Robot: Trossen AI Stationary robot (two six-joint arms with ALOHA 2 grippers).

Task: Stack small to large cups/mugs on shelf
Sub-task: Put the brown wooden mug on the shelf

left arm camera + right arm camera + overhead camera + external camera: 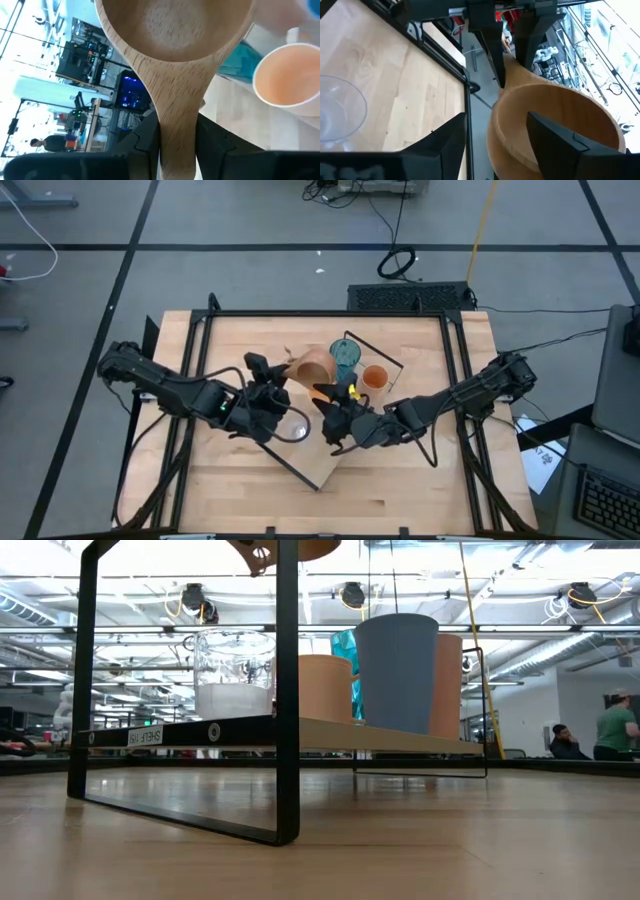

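My left gripper point(283, 372) is shut on the tan handled mug point(312, 365) and holds it in the air above the shelf point(322, 468). My right gripper point(495, 135) is open at the mug's body point(555, 125). One finger stands outside the wall and the other over the opening; whether either touches, I cannot tell. On the shelf board stand a clear cup point(235, 675), an orange cup point(325, 688), the teal tumbler point(345, 655), a blue cup point(397, 670) and a taller orange cup point(448, 685). My left gripper pinches the mug's flat wooden handle point(177, 135) between its two fingers, near the handle's free end. The fingers come almost level from the table's left side, and the handle runs along them. The mug is lifted clear above the shelf point(320, 548).
The shelf lies slantwise on the tabletop point(420, 480), its black end rail point(288, 690) close to the low camera. Black frame bars point(460, 380) run along both sides of the table. People sit in the room beyond the table point(610, 725).
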